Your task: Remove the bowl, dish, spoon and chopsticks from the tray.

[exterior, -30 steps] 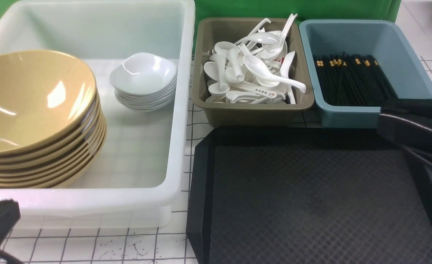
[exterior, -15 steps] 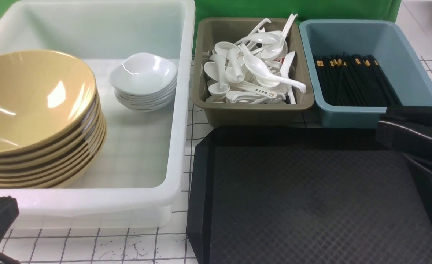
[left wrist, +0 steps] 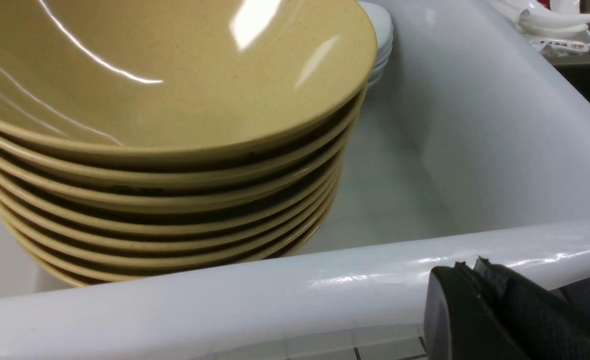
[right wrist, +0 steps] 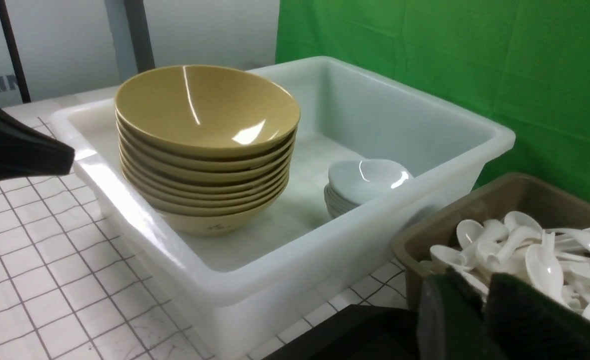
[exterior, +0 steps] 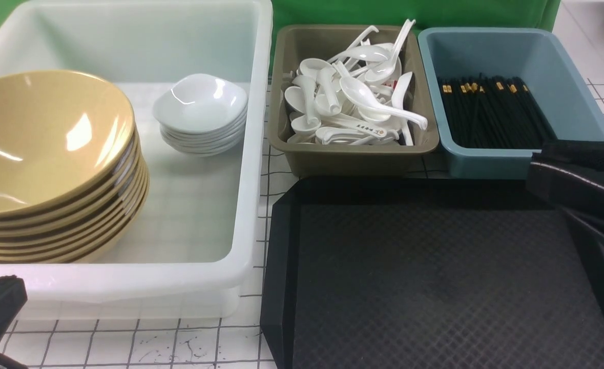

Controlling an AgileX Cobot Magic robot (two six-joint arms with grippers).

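Tray (exterior: 435,277) bare; tableware lying in the tub (exterior: 250,154) and bins.

Bowls (exterior: 45,154) stacked at the tub's left side, dishes (exterior: 199,107) stacked beside them toward the far right corner, not touching. Spoons (exterior: 353,102) heaped in the olive bin (exterior: 353,159), chopsticks (exterior: 491,113) lying in the blue bin (exterior: 486,164), both bins just behind the tray. Left gripper (left wrist: 480,285) closed fully with nothing between the jaws, raised just outside the tub's near wall. Right gripper (right wrist: 480,310) over the tray's far right corner near the blue bin, jaws only slightly apart, holding nothing.
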